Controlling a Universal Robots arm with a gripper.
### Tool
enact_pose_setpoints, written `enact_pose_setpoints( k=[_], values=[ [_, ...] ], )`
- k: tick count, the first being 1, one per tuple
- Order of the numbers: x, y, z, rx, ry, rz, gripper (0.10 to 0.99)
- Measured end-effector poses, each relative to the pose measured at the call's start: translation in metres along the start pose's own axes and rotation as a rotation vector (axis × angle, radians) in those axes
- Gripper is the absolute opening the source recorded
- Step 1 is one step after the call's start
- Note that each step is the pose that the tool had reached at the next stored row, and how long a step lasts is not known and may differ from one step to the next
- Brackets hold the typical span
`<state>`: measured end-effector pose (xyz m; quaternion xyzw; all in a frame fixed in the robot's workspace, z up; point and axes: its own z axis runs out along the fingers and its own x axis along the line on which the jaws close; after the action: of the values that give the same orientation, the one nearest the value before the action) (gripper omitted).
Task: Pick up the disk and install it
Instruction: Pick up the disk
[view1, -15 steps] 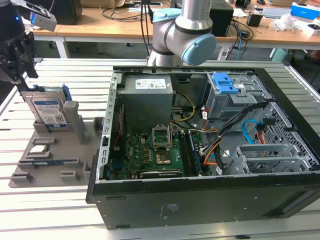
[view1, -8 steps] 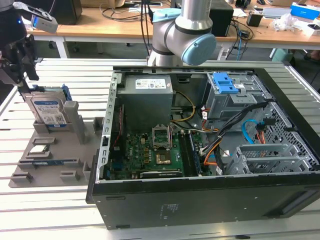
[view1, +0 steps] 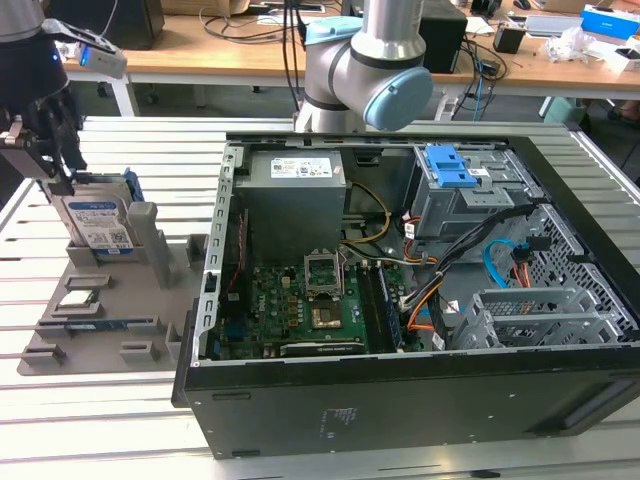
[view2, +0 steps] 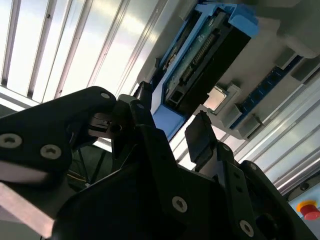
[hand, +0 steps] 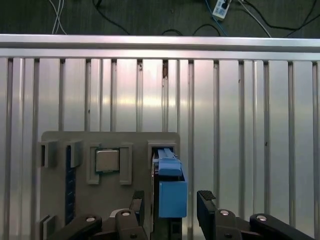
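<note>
At the upper left of the exterior view, the end effector (view1: 58, 172) gapes wide, straddling the disk (view1: 100, 222), which stands upright in a grey holder (view1: 112, 300), presenting graspable edges.

Slatted metal tabletop (view1: 120, 440). Grey parts tray (view1: 110, 300) sits by the tabletop's edge on the exterior view's left. Disk (view1: 98, 222) stands upright in a tray slot, blue carrier round it, white/blue label twd cam. Black tool (view1: 45, 160) hangs at disk's top corner. Small square silver chip (view1: 80, 298) lies flat in tray, closer to tabletop's near edge. Open PC case (view1: 400, 400) just beside tray, covering mid tabletop to the opposite edge. Inside: green mobo (view1: 290, 300), grey PSU (view1: 293, 180), grey cage w/ blue latch (view1: 452, 168). Arm base (view1: 365, 70) at far edge, behind case.
</note>
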<state>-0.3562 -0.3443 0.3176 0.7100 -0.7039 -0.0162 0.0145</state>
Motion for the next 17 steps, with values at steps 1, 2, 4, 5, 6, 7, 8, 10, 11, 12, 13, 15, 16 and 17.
enact_pose_setpoints(
  k=[1, 2, 4, 5, 6, 7, 8, 10, 11, 12, 13, 15, 16, 17],
  values=[
    [0.0, -0.0012, 0.0016, 0.0, 0.001, 0.0, 0.541],
    [0.0, -0.0028, 0.0043, 0.0, 0.0023, -0.001, 0.541],
    [0.0, -0.0046, 0.0108, 0.0, 0.0039, -0.002, 0.541],
    [0.0, -0.0049, 0.0127, 0.0, 0.0042, -0.002, 0.541],
    [0.0001, -0.0052, 0.0146, 0.0, 0.0044, -0.002, 0.541],
    [0.0001, -0.0058, 0.0196, 0.0, 0.0051, -0.003, 0.541],
    [0.0001, -0.0061, 0.0222, 0.0, 0.0053, -0.003, 0.541],
    [0.0001, -0.0067, 0.0289, 0.0, 0.0055, -0.004, 0.541],
    [0.0001, -0.0071, 0.0316, 0.0, 0.0055, -0.004, 0.541],
    [0.0002, -0.0074, 0.0326, 0.0, 0.0057, -0.004, 0.541],
    [0.0002, -0.0074, 0.0326, 0.0, 0.0057, -0.004, 0.541],
    [0.0001, -0.0074, 0.0327, 0.0, 0.0056, -0.004, 0.541],
    [0.0001, -0.0075, 0.0327, 0.0, 0.0056, -0.004, 0.541],
    [0.0001, -0.0075, 0.0327, 0.0, 0.0056, -0.004, 0.541]
  ],
)
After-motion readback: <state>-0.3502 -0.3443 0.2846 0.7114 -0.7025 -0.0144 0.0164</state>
